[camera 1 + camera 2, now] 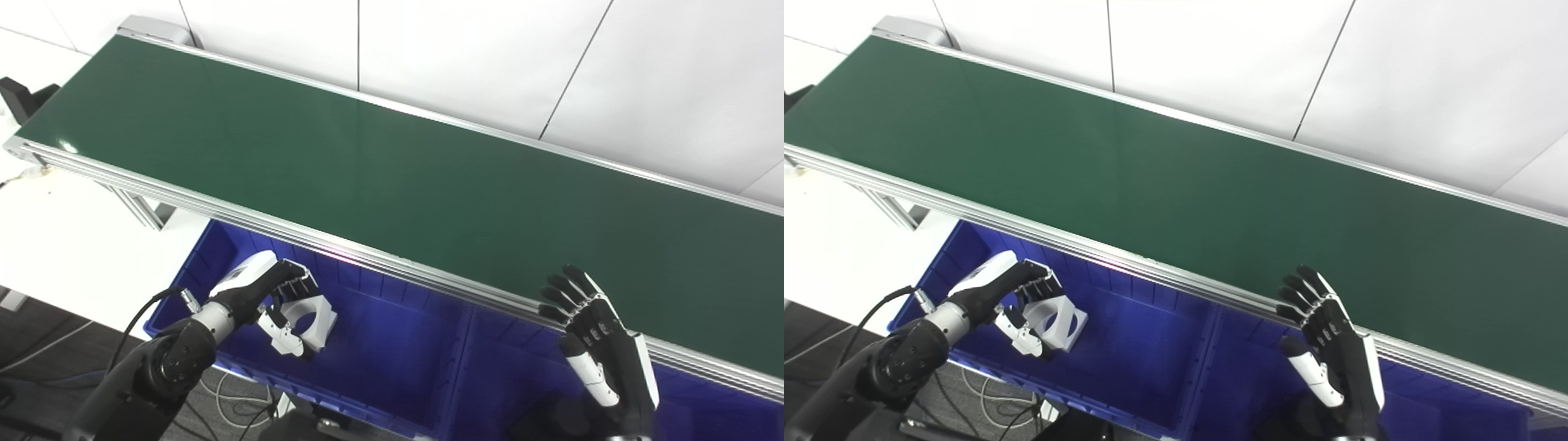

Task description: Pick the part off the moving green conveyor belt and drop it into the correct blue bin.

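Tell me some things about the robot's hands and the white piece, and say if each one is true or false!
1. The left hand holds the white part. True.
2. The white part lies on the green belt. False: the belt is bare here; the part is in the left hand, over the left blue bin.
3. The right hand is empty with its fingers apart. True.
4. The right hand is over the left blue bin. False: it is by the belt's near rail, above the right blue bin.
5. The bins sit behind the belt, by the wall. False: they are in front, below its near edge.
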Robot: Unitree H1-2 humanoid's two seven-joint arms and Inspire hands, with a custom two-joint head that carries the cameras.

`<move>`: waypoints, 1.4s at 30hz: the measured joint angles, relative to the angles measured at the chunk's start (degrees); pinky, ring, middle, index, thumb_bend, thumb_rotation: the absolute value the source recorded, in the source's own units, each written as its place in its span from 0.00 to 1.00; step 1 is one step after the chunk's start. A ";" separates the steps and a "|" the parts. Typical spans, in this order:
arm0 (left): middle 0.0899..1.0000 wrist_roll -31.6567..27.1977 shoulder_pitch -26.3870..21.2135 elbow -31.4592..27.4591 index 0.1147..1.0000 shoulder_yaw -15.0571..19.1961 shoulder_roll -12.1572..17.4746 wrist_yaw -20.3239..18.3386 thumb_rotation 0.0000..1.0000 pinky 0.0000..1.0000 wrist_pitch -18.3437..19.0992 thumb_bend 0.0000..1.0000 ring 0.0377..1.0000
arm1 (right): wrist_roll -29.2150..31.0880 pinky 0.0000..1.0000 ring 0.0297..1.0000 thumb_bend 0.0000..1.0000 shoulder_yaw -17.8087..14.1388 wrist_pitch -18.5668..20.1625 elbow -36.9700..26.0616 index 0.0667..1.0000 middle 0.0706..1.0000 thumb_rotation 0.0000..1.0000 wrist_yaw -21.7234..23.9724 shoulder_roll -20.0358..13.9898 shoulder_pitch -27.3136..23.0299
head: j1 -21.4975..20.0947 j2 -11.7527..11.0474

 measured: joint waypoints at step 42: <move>0.85 -7.94 -4.43 -28.80 0.87 3.07 -2.15 -9.07 0.67 0.72 7.73 0.77 0.81 | -0.63 0.71 0.79 0.81 -0.26 -0.04 2.23 0.85 0.81 0.60 0.26 0.20 -0.14 | -6.15 -4.39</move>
